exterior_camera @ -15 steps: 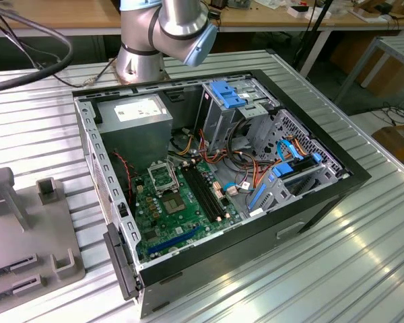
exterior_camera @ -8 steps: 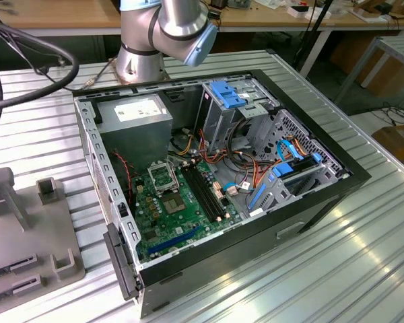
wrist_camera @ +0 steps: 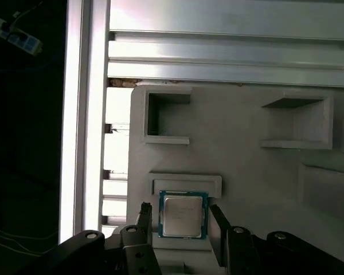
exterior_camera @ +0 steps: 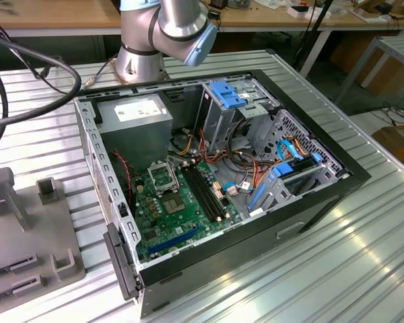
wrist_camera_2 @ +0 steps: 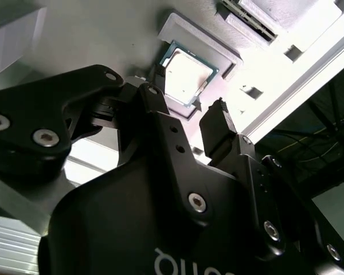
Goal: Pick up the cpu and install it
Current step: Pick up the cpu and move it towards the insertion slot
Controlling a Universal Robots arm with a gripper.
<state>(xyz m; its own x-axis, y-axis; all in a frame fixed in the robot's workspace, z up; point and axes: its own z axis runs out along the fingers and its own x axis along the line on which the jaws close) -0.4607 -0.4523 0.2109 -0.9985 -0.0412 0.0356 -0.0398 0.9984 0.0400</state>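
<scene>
I'm at the pick-up step: my end effector (wrist_camera: 182, 224) hangs open and empty, fingers (wrist_camera: 218, 224) either side of the cpu (wrist_camera: 183, 213) in its grey holder (wrist_camera: 246, 172); gripping needs level, gentle closure.

The cpu (wrist_camera: 183, 213) is smooth silvery metal, its holder (wrist_camera: 246, 126) matt plastic.

Your surface (exterior_camera: 363, 249) is a ribbed silver aluminium tabletop. Sitting right on it you've got the open black desktop computer case (exterior_camera: 256, 245) in the middle and a flat grey plastic holder tray (exterior_camera: 27, 235) just beside it on the exterior view's left. The arm's round silver base (exterior_camera: 140, 60) is on the case's far side, with thick black cables (exterior_camera: 60, 65) looping near that base.
</scene>
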